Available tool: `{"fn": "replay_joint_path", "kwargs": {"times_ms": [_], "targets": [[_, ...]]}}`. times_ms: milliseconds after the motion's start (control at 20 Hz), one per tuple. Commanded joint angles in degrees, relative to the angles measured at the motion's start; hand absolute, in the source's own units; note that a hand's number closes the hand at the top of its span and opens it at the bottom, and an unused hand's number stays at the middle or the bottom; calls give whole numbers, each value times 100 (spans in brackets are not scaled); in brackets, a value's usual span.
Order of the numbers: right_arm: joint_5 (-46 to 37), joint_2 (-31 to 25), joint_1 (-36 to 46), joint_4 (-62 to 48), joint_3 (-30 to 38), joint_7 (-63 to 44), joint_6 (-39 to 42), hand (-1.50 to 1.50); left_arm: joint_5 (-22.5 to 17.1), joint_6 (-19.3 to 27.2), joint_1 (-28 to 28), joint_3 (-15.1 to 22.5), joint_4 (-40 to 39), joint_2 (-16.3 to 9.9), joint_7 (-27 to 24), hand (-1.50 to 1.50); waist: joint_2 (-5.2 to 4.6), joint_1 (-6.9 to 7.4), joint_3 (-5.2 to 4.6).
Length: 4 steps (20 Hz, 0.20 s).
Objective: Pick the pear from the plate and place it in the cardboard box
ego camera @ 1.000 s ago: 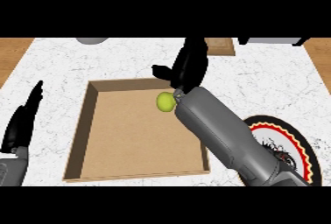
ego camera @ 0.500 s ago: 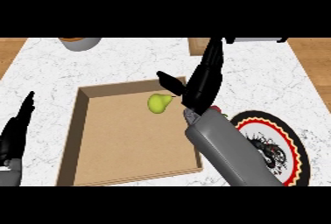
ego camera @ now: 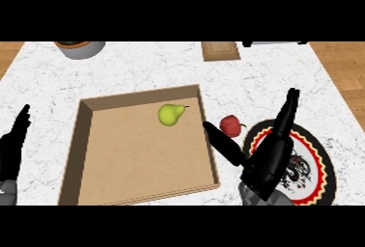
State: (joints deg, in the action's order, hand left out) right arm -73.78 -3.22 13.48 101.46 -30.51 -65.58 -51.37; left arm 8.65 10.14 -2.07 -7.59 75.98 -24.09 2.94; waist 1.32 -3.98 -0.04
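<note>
A green pear (ego camera: 171, 114) lies inside the cardboard box (ego camera: 100, 159), near its far right corner, with nothing touching it. My right hand (ego camera: 269, 159) is open, fingers straight and spread, to the right of the box and over the left part of the round plate (ego camera: 314, 166) with the red, yellow and black rim. Its thumb reaches over the box's right wall. My left hand (ego camera: 13, 142) rests open at the view's left edge, fingers up, left of the box.
A red fruit (ego camera: 230, 125) lies on the counter between the box and the plate. A grey bowl (ego camera: 80, 48) stands at the far left, a small wooden board (ego camera: 219, 50) at the far middle, and a white object (ego camera: 274, 44) at the far right.
My right hand has let go of the pear and drawn back to the right and toward me, out of the box. The pear stays in the box. The view has shifted.
</note>
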Motion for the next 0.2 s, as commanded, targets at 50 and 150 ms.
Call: {"fn": "replay_joint_path", "kwargs": {"times_ms": [50, 150], "targets": [[-236, -573, -1912, 1864, -705, -113, 566, -150, -64, -83, -130, -101, -123, -50, -100, 0, -57, 74, -1], [-482, -733, -2552, 2591, -936, -126, 743, -150, -45, -57, 18, -30, 80, 43, -34, 0, -52, 129, -1]]}}
